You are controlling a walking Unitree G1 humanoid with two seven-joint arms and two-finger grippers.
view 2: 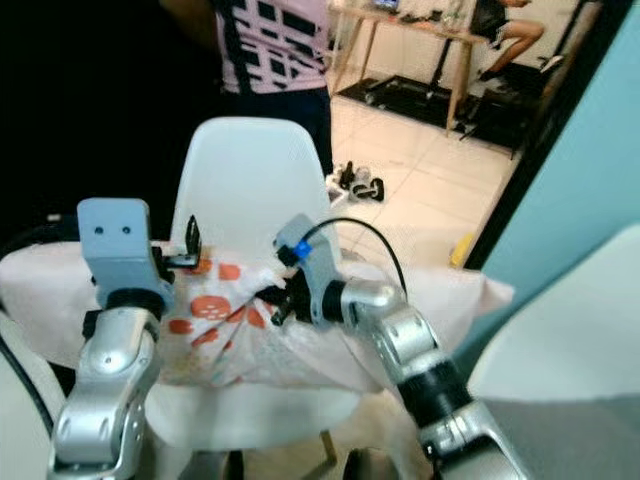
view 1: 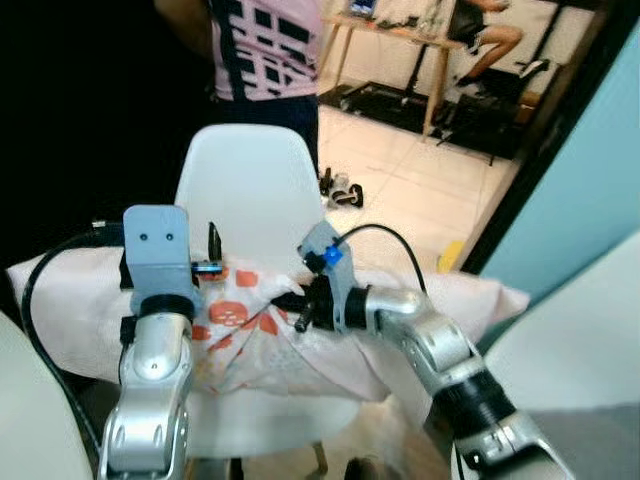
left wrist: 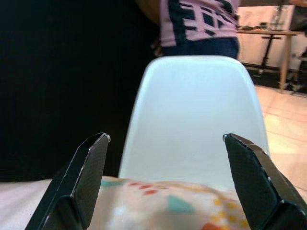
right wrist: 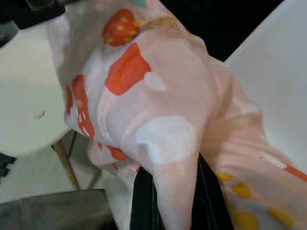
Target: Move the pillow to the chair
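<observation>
Right wrist view has the right gripper (right wrist: pixel 175 201) clenched on a pinched fold of the pillow (right wrist: pixel 158 110), likely to steer the limp fabric. That pink pillow lies draped across the seat of the white chair (view 1: pixel 250 180), overhanging both sides. Above the pillow, facing the chair's backrest, the left gripper (left wrist: pixel 168 182) hangs released, holding nothing. No readable writing shows.

The pillow (view 1: pixel 250 330) is spread across the seat of the chair (view 1: pixel 255 180), overhanging it on both sides. The left gripper (view 1: pixel 212 262) is held above the pillow's left part, facing the chair back. The right gripper (view 1: pixel 292 300) is set on the pillow's middle, with a fold pinched between its fingers. A person (view 1: pixel 265 55) is placed behind the chair, and a table (view 1: pixel 395 40) further back to the right.
</observation>
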